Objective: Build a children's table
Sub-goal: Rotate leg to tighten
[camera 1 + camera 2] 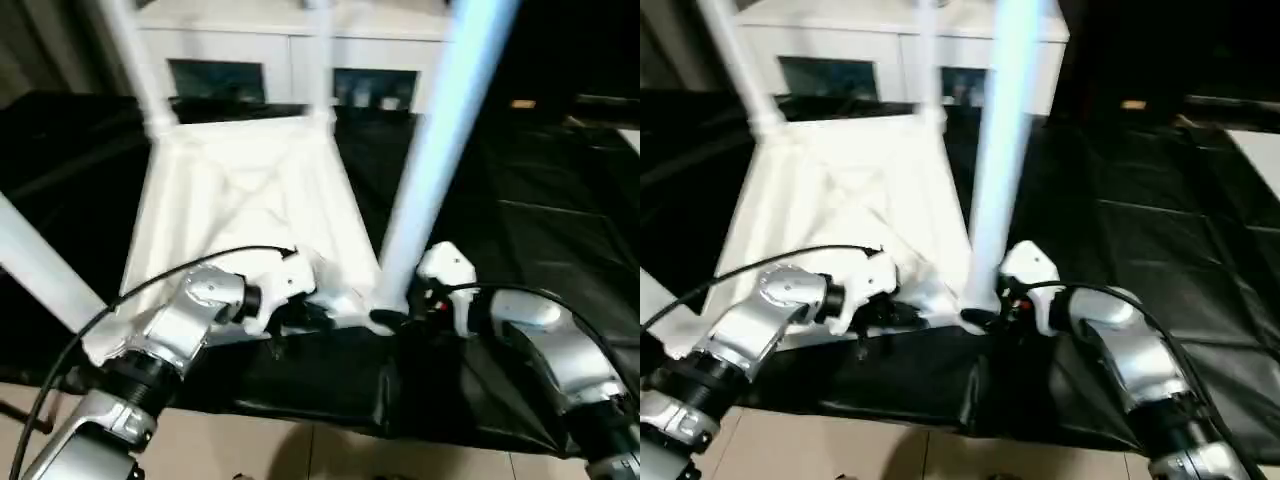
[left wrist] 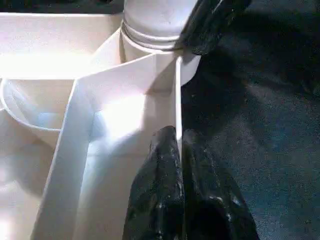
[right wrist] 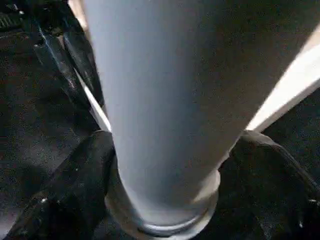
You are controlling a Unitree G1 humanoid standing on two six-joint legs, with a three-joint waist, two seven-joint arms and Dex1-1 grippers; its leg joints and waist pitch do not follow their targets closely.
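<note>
White tabletop rim pinched in left gripper; right gripper wide around leg

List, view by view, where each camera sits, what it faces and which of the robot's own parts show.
Left eye view: on the head, looking down at the upturned tabletop; both silver forearms show.
Right eye view: beside it, same scene; right end effector at the near leg.
Left wrist view: along the left end effector, shut on the tabletop's edge rib.
Right wrist view: along the right fingers flanking that leg's base, apart.
Shared: both wrist views show the near leg's socket.
</note>
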